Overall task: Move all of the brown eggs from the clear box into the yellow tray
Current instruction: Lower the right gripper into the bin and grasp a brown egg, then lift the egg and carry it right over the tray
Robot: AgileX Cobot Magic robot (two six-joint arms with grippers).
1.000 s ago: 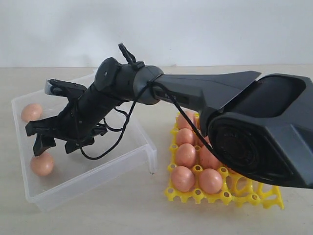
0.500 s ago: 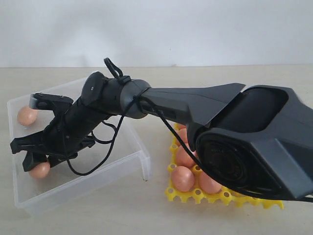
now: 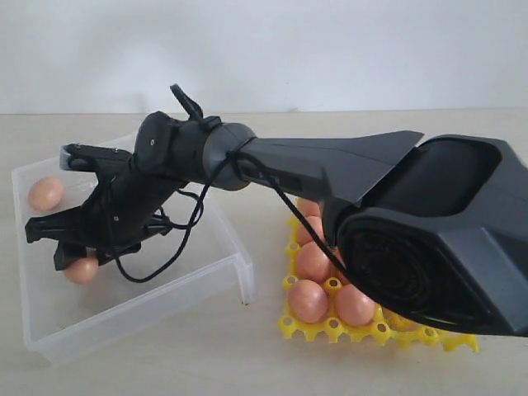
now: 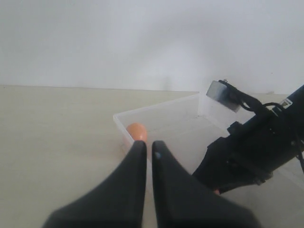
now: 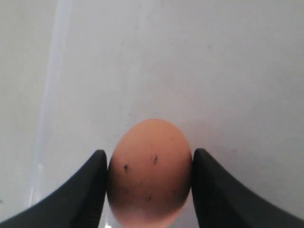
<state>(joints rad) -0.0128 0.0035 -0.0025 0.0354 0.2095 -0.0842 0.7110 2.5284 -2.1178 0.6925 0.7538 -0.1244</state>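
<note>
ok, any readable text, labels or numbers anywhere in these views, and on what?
No readable text in any view.
Faint small marking on the right arm: too blurred to read.
Brown egg: dark speckles only, no stamp.
Clear box and yellow tray: no print visible.

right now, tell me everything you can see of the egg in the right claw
The egg is smooth, oval and pinkish-brown with a few dark specks, and it looks whole. It sits between the two black fingers of the right claw, which press on its sides. It is inside the box, near the left wall in the exterior view. Whether it rests on the floor or is lifted cannot be told.
</note>
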